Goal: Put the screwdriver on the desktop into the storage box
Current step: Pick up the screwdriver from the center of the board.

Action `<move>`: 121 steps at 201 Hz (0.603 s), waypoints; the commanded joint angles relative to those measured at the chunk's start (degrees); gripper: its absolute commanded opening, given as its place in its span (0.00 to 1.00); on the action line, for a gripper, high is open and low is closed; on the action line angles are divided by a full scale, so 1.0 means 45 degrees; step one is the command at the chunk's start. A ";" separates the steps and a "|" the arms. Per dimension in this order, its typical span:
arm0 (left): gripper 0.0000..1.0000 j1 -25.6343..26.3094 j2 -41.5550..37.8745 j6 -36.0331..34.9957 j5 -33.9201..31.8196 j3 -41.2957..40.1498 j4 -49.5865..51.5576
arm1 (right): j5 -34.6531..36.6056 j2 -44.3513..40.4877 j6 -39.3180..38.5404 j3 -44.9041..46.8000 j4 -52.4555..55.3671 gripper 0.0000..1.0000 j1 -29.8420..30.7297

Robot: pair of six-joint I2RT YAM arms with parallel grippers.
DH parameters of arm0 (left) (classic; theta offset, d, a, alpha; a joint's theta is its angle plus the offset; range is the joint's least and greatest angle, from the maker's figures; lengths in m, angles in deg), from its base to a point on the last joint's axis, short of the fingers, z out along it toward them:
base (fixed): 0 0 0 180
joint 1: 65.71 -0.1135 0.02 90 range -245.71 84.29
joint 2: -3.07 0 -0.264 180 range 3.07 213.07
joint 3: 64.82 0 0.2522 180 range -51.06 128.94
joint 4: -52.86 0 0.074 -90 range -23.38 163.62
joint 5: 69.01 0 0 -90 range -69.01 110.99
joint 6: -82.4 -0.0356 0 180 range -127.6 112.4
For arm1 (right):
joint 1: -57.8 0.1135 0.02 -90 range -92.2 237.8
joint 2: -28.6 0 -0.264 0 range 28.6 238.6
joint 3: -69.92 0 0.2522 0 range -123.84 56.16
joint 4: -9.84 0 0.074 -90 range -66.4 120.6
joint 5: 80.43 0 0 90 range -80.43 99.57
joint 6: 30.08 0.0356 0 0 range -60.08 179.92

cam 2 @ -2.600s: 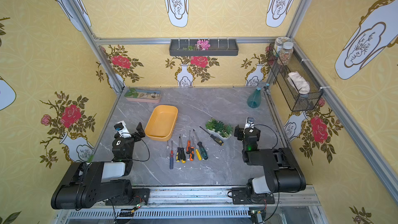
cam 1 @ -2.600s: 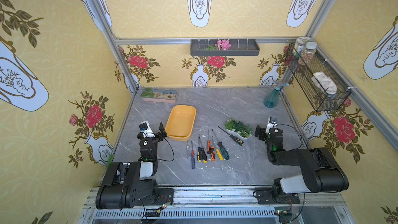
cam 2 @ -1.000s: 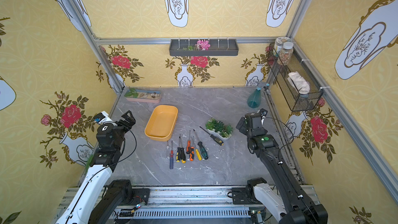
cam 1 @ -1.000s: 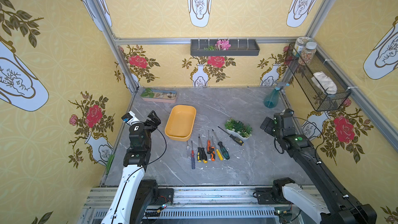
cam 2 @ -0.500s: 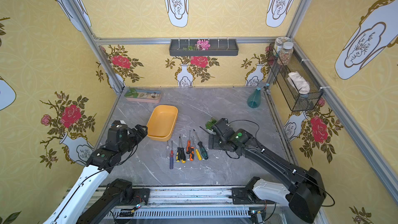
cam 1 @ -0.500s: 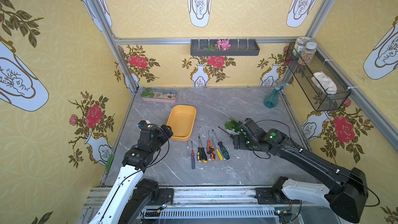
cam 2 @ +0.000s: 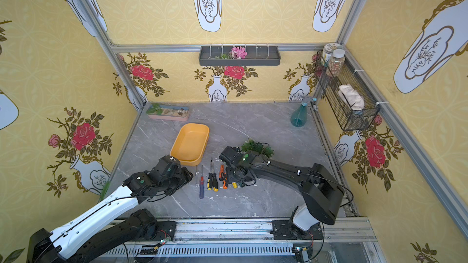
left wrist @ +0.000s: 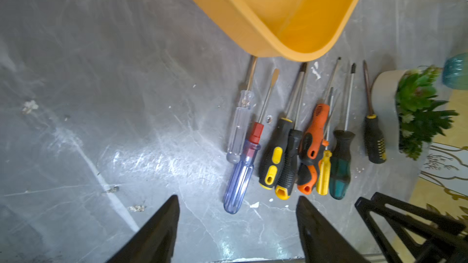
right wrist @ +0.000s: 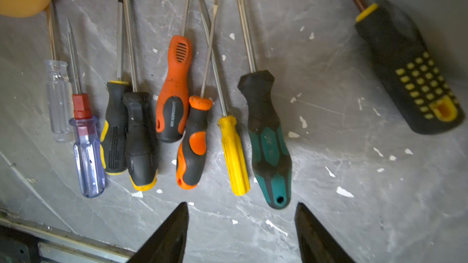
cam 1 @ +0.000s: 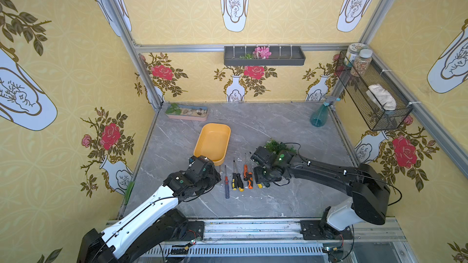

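Note:
Several screwdrivers (cam 1: 236, 180) lie side by side on the grey desktop (cam 1: 278, 198), just in front of the empty yellow-orange storage box (cam 1: 212, 140). In the left wrist view my left gripper (left wrist: 237, 197) hangs open over the butt of the blue-handled one (left wrist: 241, 175), close to the box's near corner (left wrist: 291, 8). In the right wrist view my right gripper (right wrist: 242, 203) is open just in front of the yellow handle (right wrist: 234, 153) and the green handle (right wrist: 269, 153). A black screwdriver with yellow dots (right wrist: 410, 77) lies apart from the row. Neither gripper holds anything.
A white dish of green succulents (cam 1: 277, 146) stands right behind my right wrist. A teal spray bottle (cam 1: 319, 117) is at the back right, and a pink tray of pebbles (cam 1: 187, 112) at the back left. Walls close in the desktop on three sides.
Both arms have swung in from the sides. The left now sits at the row's left end, the right over its right end.

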 commanded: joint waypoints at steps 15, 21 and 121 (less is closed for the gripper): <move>0.71 0.0048 0.0038 0.0131 0.0410 -0.0289 -0.0499 | 0.0206 0.1056 -0.0535 -0.0475 -0.0104 0.57 -0.0346; 0.71 0.0048 0.0028 0.0135 0.0395 -0.0308 -0.0542 | 0.0256 0.1143 -0.0591 -0.0477 -0.0092 0.56 -0.0477; 0.72 0.0050 -0.0088 0.0303 0.0314 -0.0861 -0.1214 | 0.0151 0.3100 -0.1919 -0.0865 -0.0064 0.47 -0.1533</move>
